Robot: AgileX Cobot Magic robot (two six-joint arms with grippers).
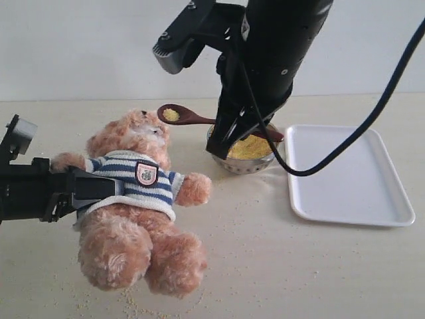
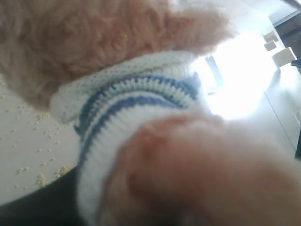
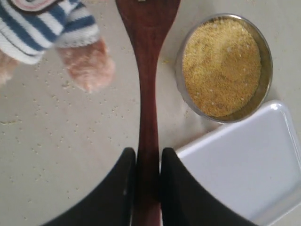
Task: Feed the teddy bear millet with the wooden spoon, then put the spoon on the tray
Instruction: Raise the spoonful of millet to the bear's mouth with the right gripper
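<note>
The right gripper (image 3: 148, 159) is clamping the handle of the wooden spoon (image 1: 192, 119). The spoon is pointing straight at the teddy bear (image 1: 126, 183), its loaded end hanging just beside the face.

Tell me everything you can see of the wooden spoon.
The spoon is dark reddish-brown wood, smooth, with an oval bowl and a slim straight handle. The right claw is shut on the handle and holds it roughly level above the table. Its bowl carries a small heap of yellow millet and sits right at the bear's head. Whether it touches the fur is unclear. The handle's far end reaches over the metal bowl.
</note>
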